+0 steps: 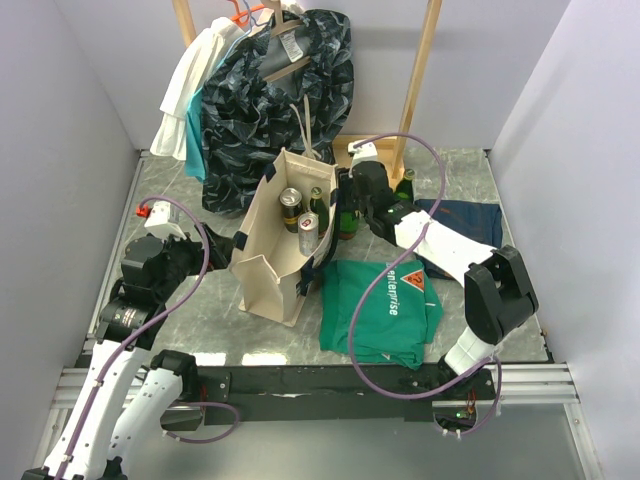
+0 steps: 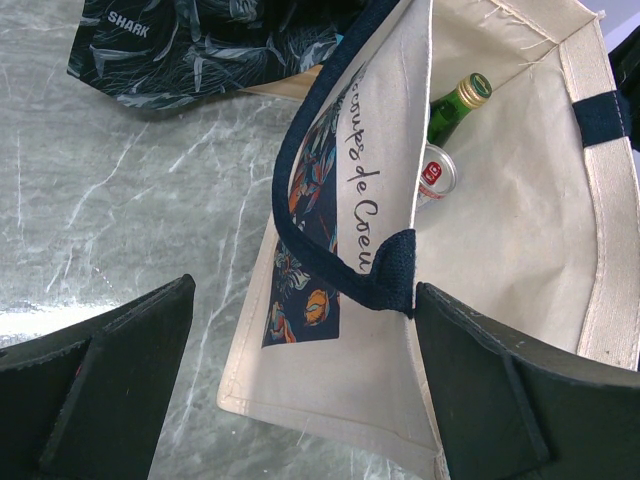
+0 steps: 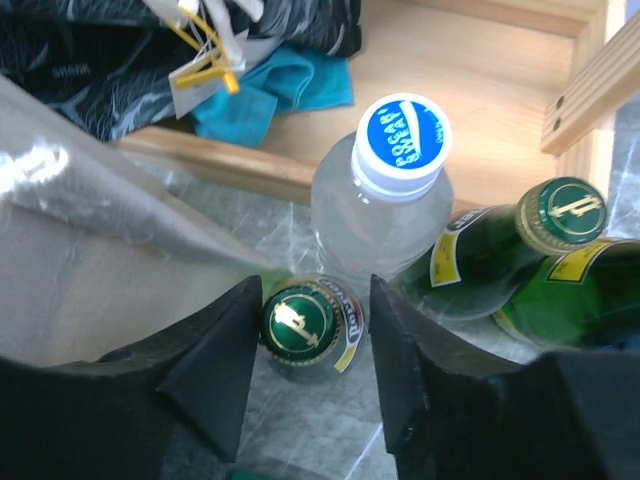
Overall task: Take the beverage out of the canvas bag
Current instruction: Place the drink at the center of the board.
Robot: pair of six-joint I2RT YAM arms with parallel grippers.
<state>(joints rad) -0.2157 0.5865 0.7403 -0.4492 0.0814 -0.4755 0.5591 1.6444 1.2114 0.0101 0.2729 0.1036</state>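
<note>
The cream canvas bag (image 1: 265, 265) with navy trim stands open mid-table and holds two cans (image 1: 290, 205) and a green bottle (image 1: 317, 200). In the left wrist view the bag (image 2: 500, 230) shows a green bottle (image 2: 462, 98) and a can (image 2: 437, 172) inside. My left gripper (image 2: 305, 330) is open, its jaws astride the bag's near wall by the navy strap (image 2: 390, 270). My right gripper (image 3: 313, 330) is open around the cap of a green bottle (image 3: 300, 318) that stands on the table just right of the bag; one finger touches the cap and the other stands clear of it.
A clear water bottle (image 3: 385, 190) with a blue cap and two more green bottles (image 3: 520, 240) stand behind the right gripper. A green T-shirt (image 1: 385, 305) and a dark blue garment (image 1: 465, 220) lie at the right. Clothes (image 1: 270, 100) hang on a wooden rack (image 1: 420, 70) at the back.
</note>
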